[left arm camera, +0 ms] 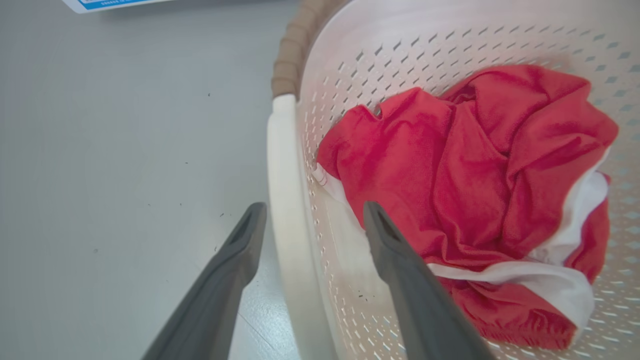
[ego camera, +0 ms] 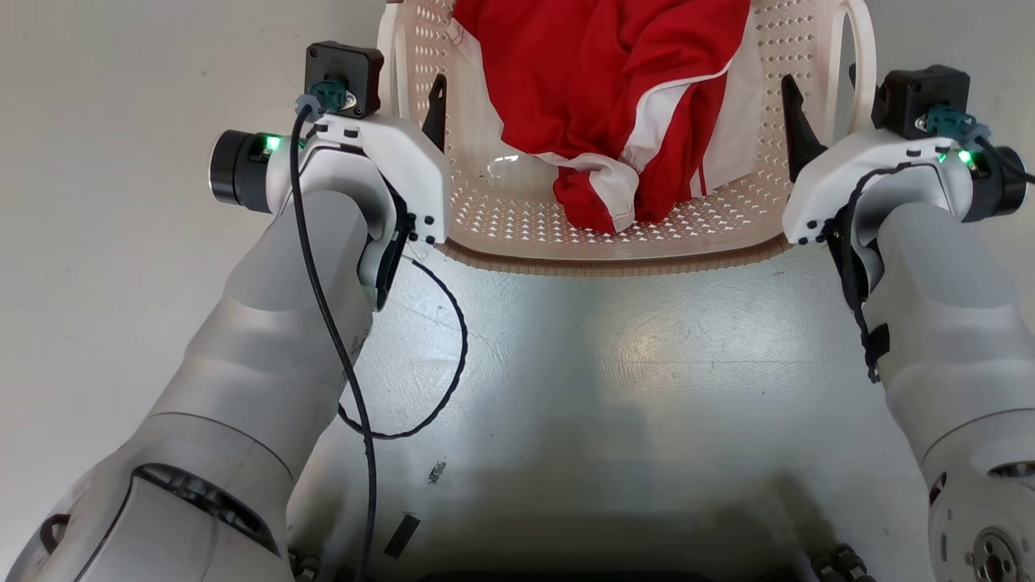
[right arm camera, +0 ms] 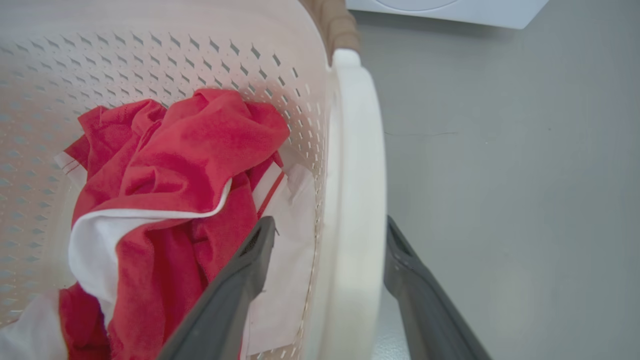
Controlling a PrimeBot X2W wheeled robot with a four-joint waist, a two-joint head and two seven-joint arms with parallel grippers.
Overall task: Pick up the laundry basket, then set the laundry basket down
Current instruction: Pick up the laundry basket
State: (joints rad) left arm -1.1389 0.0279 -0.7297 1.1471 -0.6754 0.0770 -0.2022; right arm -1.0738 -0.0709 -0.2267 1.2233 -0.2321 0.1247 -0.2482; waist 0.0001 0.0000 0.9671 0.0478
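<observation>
Now the left fingers (left arm camera: 220, 290) and right fingers (right arm camera: 225, 300) are spread wide, each around a white handle (left arm camera: 282, 190) of the cream-white plastic laundry basket (ego camera: 614, 260).

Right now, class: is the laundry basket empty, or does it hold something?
Not empty. The laundry basket holds a crumpled red and white garment, which lies heaped on its perforated floor.

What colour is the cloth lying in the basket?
Red with white trim; the cloth shows best in the left wrist view, bunched inside the laundry basket.
</observation>
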